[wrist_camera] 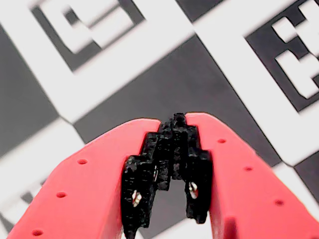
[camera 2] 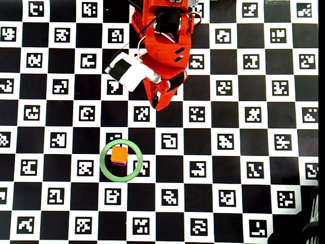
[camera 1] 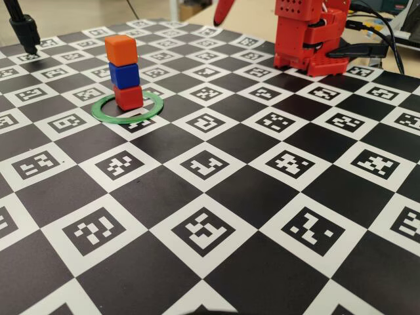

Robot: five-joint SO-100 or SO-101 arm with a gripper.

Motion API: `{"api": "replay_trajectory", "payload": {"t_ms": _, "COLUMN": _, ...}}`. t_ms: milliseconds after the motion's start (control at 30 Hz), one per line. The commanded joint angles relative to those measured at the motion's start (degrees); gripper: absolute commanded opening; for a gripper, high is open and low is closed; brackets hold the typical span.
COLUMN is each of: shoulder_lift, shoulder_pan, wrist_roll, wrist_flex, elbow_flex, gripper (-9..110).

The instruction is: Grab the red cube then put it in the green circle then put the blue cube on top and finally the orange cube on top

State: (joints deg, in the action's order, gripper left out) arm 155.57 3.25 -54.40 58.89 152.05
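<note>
Red claw (wrist_camera: 177, 124) fills the wrist view's lower half, black pads pressed together w/ nothing between, above the checkered marker bench (wrist_camera: 189, 79). Overhead view: claw tip (camera 2: 158, 105) sits at approx 1 o'clock from the green circle (camera 2: 105, 155), well apart from it. Fixed view: red cube (camera 1: 128, 98) rests inside the green circle (camera 1: 103, 113), blue cube (camera 1: 124, 74) on top of it, orange cube (camera 1: 121, 49) on top of that; stack upright, slightly staggered. Overhead shows mostly the orange cube (camera 2: 119, 154), w/ a sliver of the cubes below at its 6 o'clock edge.
</note>
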Motion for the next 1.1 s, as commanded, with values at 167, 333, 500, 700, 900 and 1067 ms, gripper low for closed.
{"api": "replay_trajectory", "payload": {"t_ms": 167, "shoulder_lift": 14.24, "shoulder_pan": -2.29, "wrist_roll": -9.76, "wrist_flex": -0.88, "elbow_flex": 14.33, "gripper": -5}}
{"api": "replay_trajectory", "payload": {"t_ms": 333, "shoulder_lift": 19.51, "shoulder_pan": -5.10, "wrist_roll": -11.87, "wrist_flex": 1.67, "elbow_flex": 20.92, "gripper": -5}}
{"api": "replay_trajectory", "payload": {"t_ms": 500, "shoulder_lift": 24.70, "shoulder_pan": -6.24, "wrist_roll": -17.40, "wrist_flex": 3.78, "elbow_flex": 26.98, "gripper": -6}}
{"api": "replay_trajectory", "payload": {"t_ms": 700, "shoulder_lift": 32.78, "shoulder_pan": -5.98, "wrist_roll": -20.30, "wrist_flex": 11.34, "elbow_flex": 30.15, "gripper": -6}}
{"api": "replay_trajectory", "payload": {"t_ms": 900, "shoulder_lift": 35.07, "shoulder_pan": -4.04, "wrist_roll": -27.25, "wrist_flex": 17.23, "elbow_flex": 30.15, "gripper": -6}}
{"api": "replay_trajectory", "payload": {"t_ms": 1067, "shoulder_lift": 36.91, "shoulder_pan": -1.58, "wrist_roll": -28.92, "wrist_flex": 18.46, "elbow_flex": 30.15, "gripper": -6}}
